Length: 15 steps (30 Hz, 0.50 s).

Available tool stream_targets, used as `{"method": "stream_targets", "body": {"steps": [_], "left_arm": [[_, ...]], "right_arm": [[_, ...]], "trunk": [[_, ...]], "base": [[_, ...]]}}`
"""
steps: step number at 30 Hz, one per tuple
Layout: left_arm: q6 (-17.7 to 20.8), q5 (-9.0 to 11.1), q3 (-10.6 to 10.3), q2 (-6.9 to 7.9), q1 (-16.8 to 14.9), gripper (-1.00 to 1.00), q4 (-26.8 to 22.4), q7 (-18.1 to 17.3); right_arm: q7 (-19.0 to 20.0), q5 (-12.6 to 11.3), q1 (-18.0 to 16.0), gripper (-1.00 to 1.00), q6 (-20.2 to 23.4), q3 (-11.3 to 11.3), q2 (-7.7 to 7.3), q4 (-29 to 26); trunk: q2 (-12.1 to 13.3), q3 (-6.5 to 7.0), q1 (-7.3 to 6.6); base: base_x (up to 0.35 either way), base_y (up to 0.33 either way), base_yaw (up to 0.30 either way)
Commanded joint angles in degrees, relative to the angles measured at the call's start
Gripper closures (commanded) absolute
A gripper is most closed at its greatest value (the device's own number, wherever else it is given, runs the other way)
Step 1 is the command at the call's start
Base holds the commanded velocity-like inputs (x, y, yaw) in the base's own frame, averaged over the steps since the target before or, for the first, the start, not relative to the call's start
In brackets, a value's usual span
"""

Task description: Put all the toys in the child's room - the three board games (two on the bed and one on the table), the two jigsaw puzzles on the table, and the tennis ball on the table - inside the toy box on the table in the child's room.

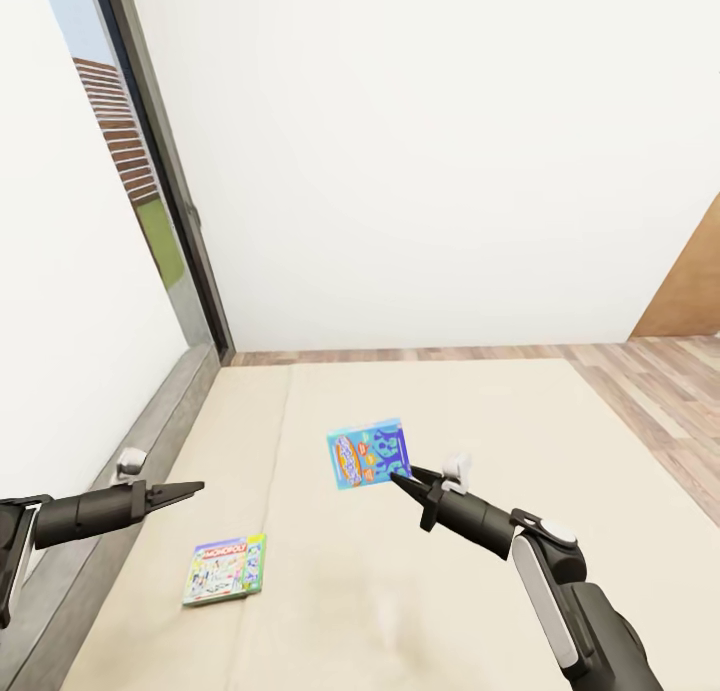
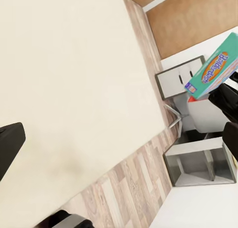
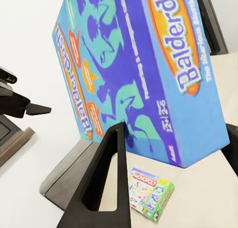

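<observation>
One Balderdash box (image 1: 368,453) pinched at its lower corner in my right gripper (image 1: 405,482), lifted clear of the bed (image 1: 480,421). Stiff, light, slick card, I judge; a corner grip may pivot. Left gripper (image 1: 190,489) open, empty, with the Monopoly box (image 1: 225,569) below it.

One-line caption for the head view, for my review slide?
Right gripper holds the blue Balderdash board game lifted above the cream bed; the Monopoly box lies flat near the left gripper.

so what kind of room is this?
Probably a bedroom: a wide cream bed with a grey frame fills the view, beside a dark-framed window, white walls and wood plank floor. Board games, a Balderdash box and a Monopoly box, suggest a child's room.
</observation>
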Motion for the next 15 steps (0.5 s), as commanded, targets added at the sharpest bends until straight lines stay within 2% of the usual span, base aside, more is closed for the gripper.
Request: {"method": "stream_targets", "body": {"steps": [1, 15], "left_arm": [[0.58, -0.62, 0.06, -0.03, -0.05, -1.00, -0.05, -0.53], [0.49, -0.63, 0.05, -0.18, -0.05, -1.00, -0.05, -0.53]], "right_arm": [[-0.04, -0.45, -0.03, 1.00, 0.15, 0.06, -0.04, -0.01], [-0.07, -0.42, 0.15, 1.00, -0.39, 0.06, -0.04, -0.01]], "trunk": [[0.34, 0.19, -0.20], [5.95, 4.04, -3.27]], "base": [[0.000, 0.000, 0.000], [0.000, 0.000, 0.000]]}}
